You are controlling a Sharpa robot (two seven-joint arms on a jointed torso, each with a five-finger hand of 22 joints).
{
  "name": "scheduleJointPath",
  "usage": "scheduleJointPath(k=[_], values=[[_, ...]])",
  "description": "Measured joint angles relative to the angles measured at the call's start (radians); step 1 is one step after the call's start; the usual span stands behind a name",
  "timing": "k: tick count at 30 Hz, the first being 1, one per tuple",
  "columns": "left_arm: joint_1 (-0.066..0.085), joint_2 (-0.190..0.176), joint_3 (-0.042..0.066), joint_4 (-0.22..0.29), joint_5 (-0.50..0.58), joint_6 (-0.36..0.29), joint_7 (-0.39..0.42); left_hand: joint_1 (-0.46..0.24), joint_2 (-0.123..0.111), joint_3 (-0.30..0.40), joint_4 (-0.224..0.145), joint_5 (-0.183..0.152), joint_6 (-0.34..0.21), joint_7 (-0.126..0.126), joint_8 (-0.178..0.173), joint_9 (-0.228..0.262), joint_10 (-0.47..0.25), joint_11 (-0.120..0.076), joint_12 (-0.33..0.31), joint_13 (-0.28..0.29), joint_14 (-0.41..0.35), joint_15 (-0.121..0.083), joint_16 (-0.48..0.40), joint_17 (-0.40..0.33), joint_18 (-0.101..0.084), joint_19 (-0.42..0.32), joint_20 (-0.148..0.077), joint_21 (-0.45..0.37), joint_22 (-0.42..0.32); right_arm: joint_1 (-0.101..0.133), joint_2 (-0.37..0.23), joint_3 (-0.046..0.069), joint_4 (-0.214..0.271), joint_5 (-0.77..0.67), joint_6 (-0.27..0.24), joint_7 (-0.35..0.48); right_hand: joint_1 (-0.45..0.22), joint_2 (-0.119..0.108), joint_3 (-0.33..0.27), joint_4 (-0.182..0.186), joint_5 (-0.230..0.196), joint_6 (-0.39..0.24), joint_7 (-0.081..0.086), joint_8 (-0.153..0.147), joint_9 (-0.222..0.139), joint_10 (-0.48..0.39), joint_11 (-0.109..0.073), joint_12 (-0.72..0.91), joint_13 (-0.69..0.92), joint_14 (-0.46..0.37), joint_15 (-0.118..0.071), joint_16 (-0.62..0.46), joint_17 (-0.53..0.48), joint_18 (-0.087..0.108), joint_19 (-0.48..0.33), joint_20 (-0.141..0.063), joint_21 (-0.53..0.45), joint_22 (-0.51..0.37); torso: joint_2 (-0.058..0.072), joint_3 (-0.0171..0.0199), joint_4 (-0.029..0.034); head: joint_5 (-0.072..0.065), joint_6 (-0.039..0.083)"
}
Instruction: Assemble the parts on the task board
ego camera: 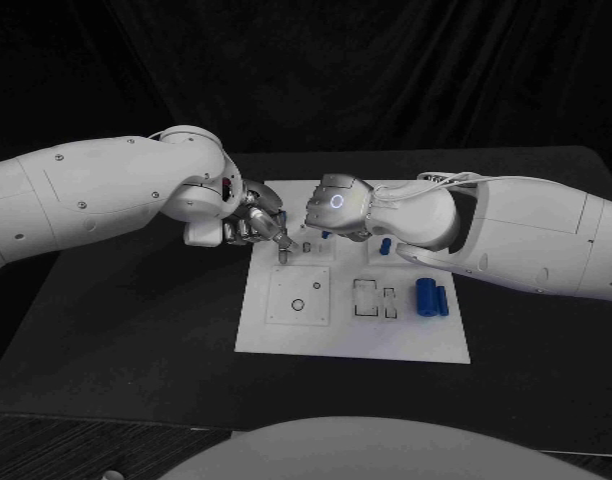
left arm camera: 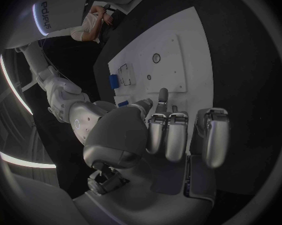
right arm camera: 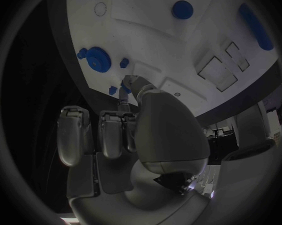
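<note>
Both robot hands hover over the far edge of the white board [ego camera: 352, 340] on the black bench [ego camera: 119, 340]. The left robot hand [ego camera: 256, 228] seems to hold nothing; the right robot hand [ego camera: 338, 203] is curled, its hold unclear. Two blue cylinders [ego camera: 430, 297] lie on the board's right side.

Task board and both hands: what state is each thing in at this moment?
task board: flat on the table, two rectangular slots and a round hole unfilled.
blue cylinders: lying side by side on the board's right edge, untouched.
blue gear: sitting on the board.
left hand: over the board's far left corner, fingertips down; grasp unclear.
right hand: over the board's far edge; grasp unclear.
</note>
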Motion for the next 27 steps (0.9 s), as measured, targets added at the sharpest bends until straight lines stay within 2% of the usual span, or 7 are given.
scheduleJointPath(k=[7,20,23,27], values=[[0.000,-0.001,0.000,0.000,0.000,0.000,0.000,0.000,0.000,0.000,0.000,0.000,0.000,0.000,0.000,0.000,0.000,0.000,0.000,0.000,0.000,0.000,0.000,0.000,0.000,0.000,0.000,0.000,0.000,-0.017,0.006,0.000,-0.011,-0.010,0.003,0.009,0.000,0.000,0.000,0.000,0.000,0.003,-0.004,-0.002,0.000,0.000,0.000,0.000,0.000,0.000,0.000,0.000,0.000,0.000,0.000,0.000,0.000,0.000,0.000,-0.0001,0.0000,0.004,0.000],[0.000,0.000,0.000,0.000,0.000,0.000,0.000,0.004,-0.004,0.003,-0.003,0.000,0.004,0.004,-0.007,-0.004,0.000,0.000,0.000,0.000,0.000,0.000,0.000,0.000,0.000,0.000,0.000,0.000,0.001,-0.034,0.007,0.000,-0.021,-0.016,0.012,0.016,-0.004,-0.004,0.005,-0.005,-0.004,0.001,-0.005,-0.006,-0.001,0.000,0.000,0.000,0.000,-0.003,-0.003,0.000,0.000,0.000,0.000,0.000,0.000,0.000,0.000,-0.0003,0.0000,0.004,0.000],[0.000,0.000,0.000,-0.001,0.000,0.000,0.000,0.004,-0.004,0.003,-0.003,0.000,0.004,0.004,-0.007,-0.004,0.000,0.000,0.000,0.000,0.000,0.000,0.000,0.000,0.000,0.000,0.000,0.000,0.001,-0.035,0.006,0.001,-0.021,-0.017,0.012,0.016,-0.004,-0.004,0.011,-0.011,-0.004,-0.006,-0.012,-0.019,-0.001,0.000,0.000,0.000,0.000,-0.003,-0.003,0.000,0.000,0.000,0.000,0.000,0.000,0.000,0.000,-0.0003,0.0000,0.004,0.000],[0.000,0.000,0.000,-0.001,0.000,0.000,0.000,0.004,-0.004,0.003,-0.003,0.000,0.004,0.004,-0.007,-0.004,0.000,0.000,0.000,0.000,0.000,0.000,0.000,0.000,0.000,0.000,0.000,0.000,0.001,-0.038,0.005,0.001,-0.021,-0.019,0.011,0.019,-0.009,-0.009,0.014,-0.014,-0.004,-0.015,-0.011,-0.024,-0.002,0.000,0.000,0.000,0.000,-0.003,-0.003,0.000,0.000,0.000,0.000,0.000,0.000,0.000,0.000,-0.0004,0.0000,0.005,0.000]])
